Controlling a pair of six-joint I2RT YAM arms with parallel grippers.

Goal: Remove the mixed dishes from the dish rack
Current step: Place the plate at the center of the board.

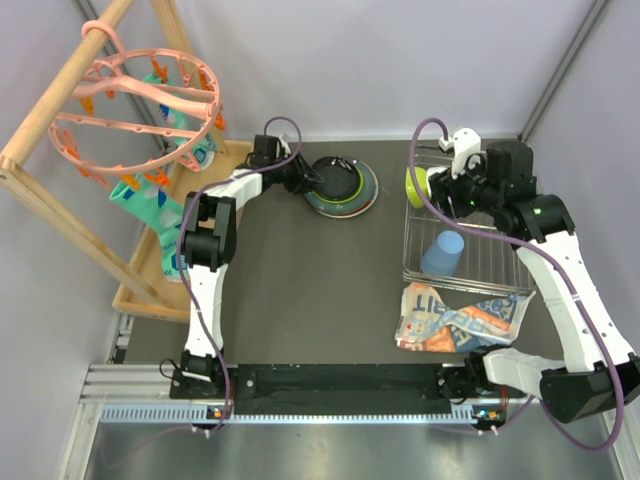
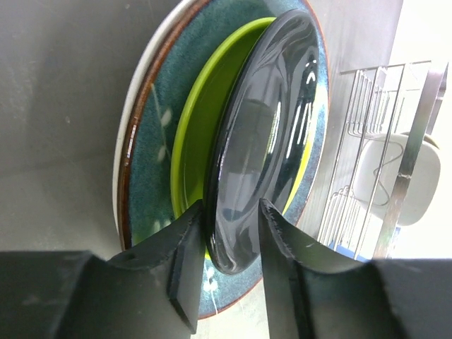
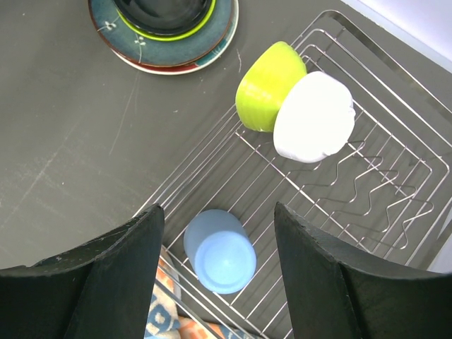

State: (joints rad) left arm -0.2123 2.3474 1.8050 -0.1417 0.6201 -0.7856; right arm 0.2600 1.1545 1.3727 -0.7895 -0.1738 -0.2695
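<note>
Left tool point(image 2: 229, 212) stands part-open astride the near rim of the dark plate point(image 2: 265, 127) (pad contact cannot be confirmed), which lies on a green plate point(image 2: 194, 141) on the teal plate point(image 2: 152, 141), the stack resting on the worktop point(image 2: 56, 106) left of the rack point(image 1: 490, 260). Right tool point(image 3: 219, 210) is part-open and holds nothing, hovering above the rack with the blue cup point(image 3: 220, 251) lying below it; a green bowl point(image 3: 267, 85) and a white bowl point(image 3: 314, 116), touching each other, sit at the rack's far-left corner.

Plates point(image 1: 341, 189) stacked outside rack point(image 3: 395, 185); green bowl point(image 3: 267, 86), white bowl point(image 3: 314, 117), cup point(image 3: 220, 253) inside.
</note>
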